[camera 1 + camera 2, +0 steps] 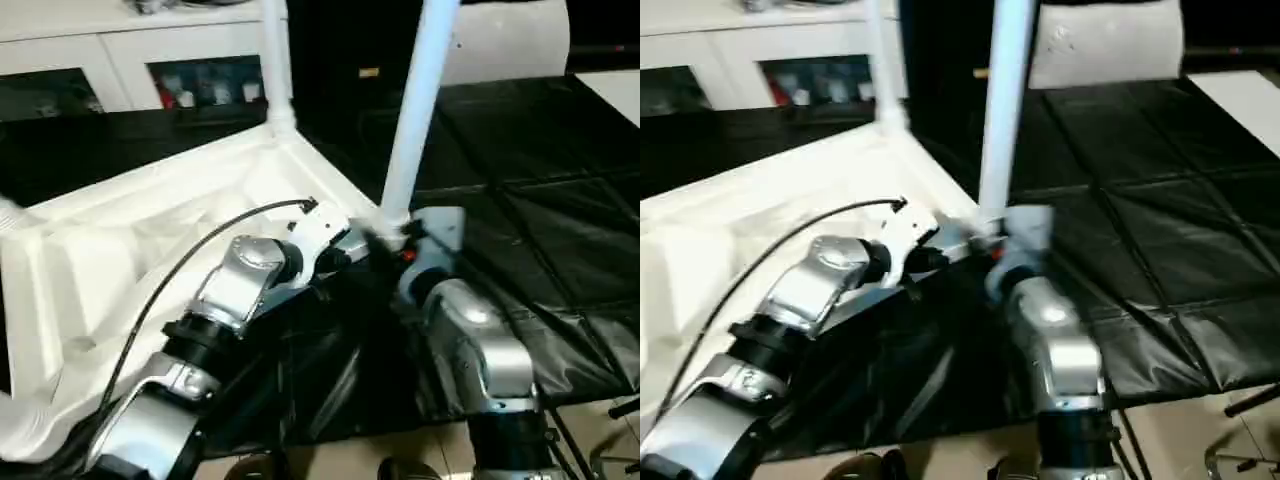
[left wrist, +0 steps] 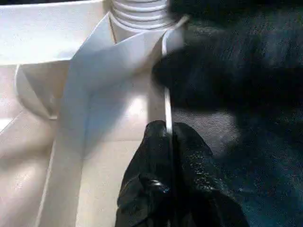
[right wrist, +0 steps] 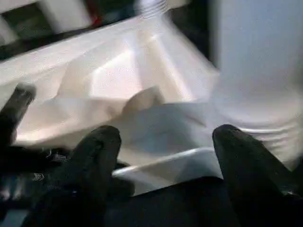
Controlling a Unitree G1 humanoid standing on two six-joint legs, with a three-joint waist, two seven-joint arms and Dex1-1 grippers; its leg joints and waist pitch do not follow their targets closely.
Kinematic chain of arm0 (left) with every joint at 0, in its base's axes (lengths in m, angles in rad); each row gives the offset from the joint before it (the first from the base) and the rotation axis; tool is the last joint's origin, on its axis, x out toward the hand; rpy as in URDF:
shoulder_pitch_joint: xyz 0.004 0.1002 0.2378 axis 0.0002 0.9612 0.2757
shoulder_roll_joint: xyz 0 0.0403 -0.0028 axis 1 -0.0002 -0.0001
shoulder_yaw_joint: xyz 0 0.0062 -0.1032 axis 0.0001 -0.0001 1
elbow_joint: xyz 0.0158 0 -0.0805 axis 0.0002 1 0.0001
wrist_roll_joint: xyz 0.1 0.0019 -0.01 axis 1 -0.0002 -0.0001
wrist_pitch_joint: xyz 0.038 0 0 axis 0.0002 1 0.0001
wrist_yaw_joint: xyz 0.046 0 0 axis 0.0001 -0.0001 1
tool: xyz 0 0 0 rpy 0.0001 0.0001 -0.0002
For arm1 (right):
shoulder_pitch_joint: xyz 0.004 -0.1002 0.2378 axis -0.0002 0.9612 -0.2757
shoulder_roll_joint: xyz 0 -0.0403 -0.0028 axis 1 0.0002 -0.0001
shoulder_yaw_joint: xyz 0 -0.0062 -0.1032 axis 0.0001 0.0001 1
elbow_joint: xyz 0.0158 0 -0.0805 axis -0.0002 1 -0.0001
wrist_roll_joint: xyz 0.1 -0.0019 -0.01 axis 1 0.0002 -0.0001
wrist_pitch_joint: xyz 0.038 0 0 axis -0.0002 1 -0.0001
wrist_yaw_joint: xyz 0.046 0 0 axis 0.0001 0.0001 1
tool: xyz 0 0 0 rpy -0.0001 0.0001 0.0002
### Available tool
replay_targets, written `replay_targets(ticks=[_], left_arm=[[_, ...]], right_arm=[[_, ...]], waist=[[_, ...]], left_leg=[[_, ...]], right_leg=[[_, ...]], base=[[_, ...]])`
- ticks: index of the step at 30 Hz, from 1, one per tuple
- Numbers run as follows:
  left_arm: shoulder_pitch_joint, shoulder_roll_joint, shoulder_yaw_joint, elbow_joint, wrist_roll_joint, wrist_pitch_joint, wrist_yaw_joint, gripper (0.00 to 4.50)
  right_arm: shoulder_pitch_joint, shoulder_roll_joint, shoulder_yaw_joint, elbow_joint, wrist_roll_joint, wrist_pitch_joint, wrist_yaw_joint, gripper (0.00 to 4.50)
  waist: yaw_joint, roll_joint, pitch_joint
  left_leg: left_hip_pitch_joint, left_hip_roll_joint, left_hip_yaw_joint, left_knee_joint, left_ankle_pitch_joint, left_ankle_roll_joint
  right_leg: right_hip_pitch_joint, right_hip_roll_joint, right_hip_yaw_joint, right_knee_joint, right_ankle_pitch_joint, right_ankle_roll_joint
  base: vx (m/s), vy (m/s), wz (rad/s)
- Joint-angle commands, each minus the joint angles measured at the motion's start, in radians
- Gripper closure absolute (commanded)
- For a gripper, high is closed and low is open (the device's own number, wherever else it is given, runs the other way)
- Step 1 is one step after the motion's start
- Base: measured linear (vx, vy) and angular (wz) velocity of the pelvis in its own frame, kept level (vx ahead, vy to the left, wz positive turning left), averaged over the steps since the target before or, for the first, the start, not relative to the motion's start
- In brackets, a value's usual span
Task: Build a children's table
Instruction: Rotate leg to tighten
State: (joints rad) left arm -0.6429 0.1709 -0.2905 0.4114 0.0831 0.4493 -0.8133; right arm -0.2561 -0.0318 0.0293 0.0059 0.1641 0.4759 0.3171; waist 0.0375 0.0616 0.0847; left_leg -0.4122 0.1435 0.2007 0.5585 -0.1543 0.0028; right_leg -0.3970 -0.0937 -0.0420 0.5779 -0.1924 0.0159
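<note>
The children's table top (image 1: pixel 120 230) lies upside down on the black mat, ribbed underside up. Two white legs stand upright in its corner sockets: one at the far corner (image 1: pixel 275 60) and one at the near right corner (image 1: pixel 420 110). My left gripper (image 2: pixel 171 137) is shut on the thin rim of the table top just beside the near leg's threaded base (image 2: pixel 142 12). My right gripper (image 3: pixel 165 142) is open at that same corner. Its fingers (image 3: pixel 94 156) stand wide apart before the rim and the foot of the near leg (image 3: pixel 255 71).
A black mat (image 1: pixel 540 180) covers the work surface to the right and front. A white cabinet (image 1: pixel 100 60) with glass-fronted compartments runs along the back left. A white bulky object (image 1: pixel 510 40) sits at the back right and a white panel (image 1: pixel 615 90) at the right edge.
</note>
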Motion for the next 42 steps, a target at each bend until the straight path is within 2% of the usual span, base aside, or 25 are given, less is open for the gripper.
replay_targets(ticks=[1, 2, 3, 4, 5, 6, 7, 9, 10, 11, 13, 16, 17, 19, 20, 21, 22, 24, 25, 27, 31, 36, 37, 39, 42], left_arm=[[0.023, 0.029, -0.037, -0.034, -0.017, -0.046, -0.095, 4.5], [0.024, 0.033, -0.037, -0.034, -0.017, -0.051, -0.102, 4.5], [0.033, 0.06, -0.042, -0.034, -0.016, -0.083, -0.145, 4.5], [0.035, 0.069, -0.044, -0.034, -0.016, -0.094, -0.159, 4.5], [0.037, 0.085, -0.048, -0.032, -0.017, -0.103, -0.18, 4.5], [0.039, 0.114, -0.056, -0.027, -0.02, -0.133, -0.224, 4.5], [0.037, 0.136, -0.06, -0.019, -0.021, -0.145, -0.254, 4.5], [0.03, 0.175, -0.072, -0.005, -0.026, -0.184, -0.312, 4.5], [0.029, 0.177, -0.074, -0.004, -0.027, -0.186, -0.316, 4.5], [0.024, 0.2, -0.085, 0.003, -0.029, -0.215, -0.354, 4.5], [0.015, 0.234, -0.1, 0.02, -0.03, -0.261, -0.418, 4.5], [0.01, 0.264, -0.115, 0.026, -0.035, -0.314, -0.488, 4.5], [0.009, 0.271, -0.119, 0.025, -0.042, -0.323, -0.509, 4.5], [0.011, 0.289, -0.126, 0.005, -0.072, -0.33, -0.582, 4.5], [0.009, 0.296, -0.13, 0.002, -0.077, -0.327, -0.603, 4.5], [0.009, 0.306, -0.139, -0.003, -0.084, -0.334, -0.636, 4.5], [0.009, 0.307, -0.14, -0.004, -0.085, -0.334, -0.641, 4.5], [0.01, 0.31, -0.146, -0.007, -0.093, -0.342, -0.672, 4.5], [0.01, 0.309, -0.149, -0.009, -0.093, -0.346, -0.68, 4.5], [0.008, 0.303, -0.155, -0.003, -0.085, -0.373, -0.679, 4.5], [0.001, 0.296, -0.155, 0.021, -0.08, -0.398, -0.664, 4.5], [0.0, 0.293, -0.149, 0.024, -0.083, -0.397, -0.663, 4.5], [0.0, 0.293, -0.146, 0.025, -0.083, -0.399, -0.659, 4.5], [0.001, 0.293, -0.145, 0.027, -0.083, -0.403, -0.657, 4.5], [0.005, 0.291, -0.135, 0.033, -0.085, -0.411, -0.641, 4.5]], right_arm=[[0.021, -0.045, -0.025, -0.02, 0.017, -0.034, 0.067, 0.81], [0.023, -0.053, -0.029, -0.022, 0.021, -0.035, 0.078, 0.75], [0.037, -0.1, -0.051, -0.038, 0.045, -0.042, 0.15, 0.59], [0.041, -0.115, -0.057, -0.043, 0.052, -0.044, 0.172, 0.49], [0.049, -0.15, -0.064, -0.055, 0.064, -0.045, 0.219, 0.49], [0.063, -0.214, -0.066, -0.075, 0.084, -0.047, 0.304, 0.31], [0.075, -0.272, -0.063, -0.095, 0.105, -0.044, 0.383, 0.31], [0.096, -0.369, -0.05, -0.131, 0.147, -0.038, 0.514, 0.06], [0.097, -0.375, -0.049, -0.133, 0.149, -0.037, 0.519, 0.02], [0.106, -0.426, -0.037, -0.151, 0.167, -0.029, 0.581, 0.01], [0.115, -0.504, -0.018, -0.172, 0.187, -0.027, 0.679, 0.01], [0.099, -0.537, -0.018, -0.162, 0.187, -0.03, 0.712, 0.01], [0.091, -0.543, -0.017, -0.152, 0.181, -0.04, 0.714, 0.01], [0.056, -0.545, -0.013, -0.118, 0.164, -0.058, 0.705, 0.01], [0.042, -0.546, -0.008, -0.106, 0.164, -0.065, 0.707, 0.01], [0.027, -0.545, 0.005, -0.095, 0.171, -0.071, 0.725, 0.01], [0.025, -0.545, 0.008, -0.094, 0.173, -0.072, 0.729, 0.01], [0.015, -0.542, 0.03, -0.091, 0.187, -0.067, 0.765, 0.18], [0.007, -0.538, 0.047, -0.085, 0.191, -0.066, 0.788, 0.28], [-0.01, -0.532, 0.079, -0.066, 0.195, -0.069, 0.833, 0.39], [-0.038, -0.532, 0.105, -0.027, 0.199, -0.082, 0.883, 0.71], [-0.077, -0.525, 0.12, 0.025, 0.197, -0.098, 0.916, 1.16], [-0.082, -0.527, 0.125, 0.031, 0.196, -0.099, 0.925, 1.16], [-0.087, -0.531, 0.133, 0.036, 0.197, -0.097, 0.94, 1.35], [-0.096, -0.549, 0.153, 0.049, 0.199, -0.094, 0.985, 1.61]], waist=[[0.007, -0.009, -0.088], [0.011, -0.006, -0.09], [0.011, -0.007, -0.088], [0.016, -0.01, -0.085], [0.017, -0.011, -0.083], [0.022, -0.01, -0.08], [0.029, -0.011, -0.078], [0.036, -0.008, -0.073], [0.036, -0.01, -0.069], [0.035, -0.012, -0.066], [0.038, -0.014, -0.059], [0.042, -0.014, -0.054], [0.043, -0.018, -0.055], [0.046, -0.016, -0.057], [0.044, -0.019, -0.058], [0.046, -0.017, -0.06], [0.049, -0.017, -0.061], [0.051, -0.016, -0.06], [0.051, -0.021, -0.063], [0.052, -0.018, -0.065], [0.059, -0.019, -0.069], [0.061, -0.021, -0.067], [0.061, -0.027, -0.066], [0.061, -0.024, -0.065], [0.061, -0.025, -0.066]], left_leg=[[0.032, 0.077, -0.038, -0.039, -0.045, 0.111], [0.031, 0.078, -0.038, -0.035, -0.004, 0.132], [0.025, 0.076, -0.038, -0.029, 0.042, 0.17], [0.025, 0.075, -0.036, -0.026, 0.023, 0.187], [0.024, 0.077, -0.035, -0.027, 0.003, 0.189], [0.026, 0.081, -0.036, -0.03, -0.041, 0.184], [0.03, 0.085, -0.037, -0.033, -0.084, 0.171], [0.035, 0.091, -0.038, -0.04, -0.126, 0.147], [0.036, 0.091, -0.038, -0.045, -0.163, 0.128], [0.036, 0.09, -0.037, -0.048, -0.19, 0.117], [0.042, 0.092, -0.037, -0.054, -0.279, 0.071], [0.049, 0.094, -0.04, -0.061, -0.359, 0.015], [0.051, 0.094, -0.041, -0.062, -0.366, 0.007], [0.055, 0.093, -0.042, -0.063, -0.371, -0.016], [0.053, 0.092, -0.041, -0.064, -0.364, -0.017], [0.056, 0.093, -0.039, -0.064, -0.356, -0.018], [0.06, 0.092, -0.035, -0.061, -0.352, -0.015], [0.055, 0.093, -0.035, -0.061, -0.337, -0.005], [0.052, 0.093, -0.034, -0.06, -0.321, 0.003], [0.05, 0.093, -0.035, -0.058, -0.293, 0.016], [0.046, 0.093, -0.032, -0.051, -0.236, 0.047], [0.045, 0.093, -0.032, -0.05, -0.241, 0.051], [0.045, 0.093, -0.031, -0.051, -0.246, 0.05], [0.047, 0.094, -0.032, -0.052, -0.252, 0.045], [0.047, 0.094, -0.032, -0.052, -0.246, 0.045]], right_leg=[[0.045, -0.064, 0.037, -0.026, 0.211, -0.266], [0.044, -0.063, 0.035, -0.018, 0.268, -0.276], [0.044, -0.061, 0.03, -0.011, 0.32, -0.287], [0.043, -0.062, 0.029, -0.014, 0.299, -0.292], [0.044, -0.065, 0.031, -0.016, 0.274, -0.293], [0.044, -0.068, 0.03, -0.022, 0.198, -0.294], [0.046, -0.066, 0.03, -0.028, 0.121, -0.286], [0.043, -0.063, 0.031, -0.033, 0.041, -0.276], [0.041, -0.061, 0.03, -0.038, -0.018, -0.273], [0.039, -0.062, 0.031, -0.043, -0.058, -0.271], [0.032, -0.067, 0.037, -0.056, -0.2, -0.254], [0.028, -0.074, 0.042, -0.066, -0.338, -0.228], [0.026, -0.074, 0.042, -0.067, -0.349, -0.225], [0.021, -0.075, 0.044, -0.066, -0.351, -0.226], [0.023, -0.074, 0.044, -0.065, -0.341, -0.227], [0.02, -0.071, 0.044, -0.061, -0.317, -0.232], [0.018, -0.07, 0.045, -0.06, -0.294, -0.241], [0.022, -0.071, 0.045, -0.057, -0.266, -0.25], [0.025, -0.071, 0.044, -0.054, -0.248, -0.254], [0.027, -0.071, 0.042, -0.048, -0.211, -0.266], [0.031, -0.071, 0.04, -0.04, -0.137, -0.286], [0.032, -0.073, 0.04, -0.043, -0.181, -0.282], [0.032, -0.072, 0.039, -0.045, -0.195, -0.28], [0.03, -0.071, 0.039, -0.045, -0.209, -0.276], [0.03, -0.07, 0.04, -0.043, -0.194, -0.278]], base=[[0.051, -0.021, 0.02], [0.0, 0.0, 0.0], [0.0, 0.0, 0.0], [0.0, 0.0, 0.0], [0.0, 0.0, 0.0], [0.0, 0.0, 0.0], [0.0, 0.0, 0.0], [0.0, 0.0, 0.0], [0.0, 0.0, 0.0], [-0.052, 0.011, 0.0], [-0.026, 0.006, 0.0], [0.0, 0.0, 0.0], [0.0, 0.0, 0.0], [0.0, 0.0, 0.0], [0.0, 0.0, 0.0], [0.0, 0.0, 0.0], [0.0, 0.0, 0.0], [0.0, 0.0, 0.0], [0.0, 0.0, 0.0], [0.0, 0.0, 0.0], [0.0, 0.0, 0.0], [0.0, 0.0, 0.0], [0.0, 0.0, 0.0], [0.0, 0.0, 0.0], [0.0, 0.0, 0.0]])
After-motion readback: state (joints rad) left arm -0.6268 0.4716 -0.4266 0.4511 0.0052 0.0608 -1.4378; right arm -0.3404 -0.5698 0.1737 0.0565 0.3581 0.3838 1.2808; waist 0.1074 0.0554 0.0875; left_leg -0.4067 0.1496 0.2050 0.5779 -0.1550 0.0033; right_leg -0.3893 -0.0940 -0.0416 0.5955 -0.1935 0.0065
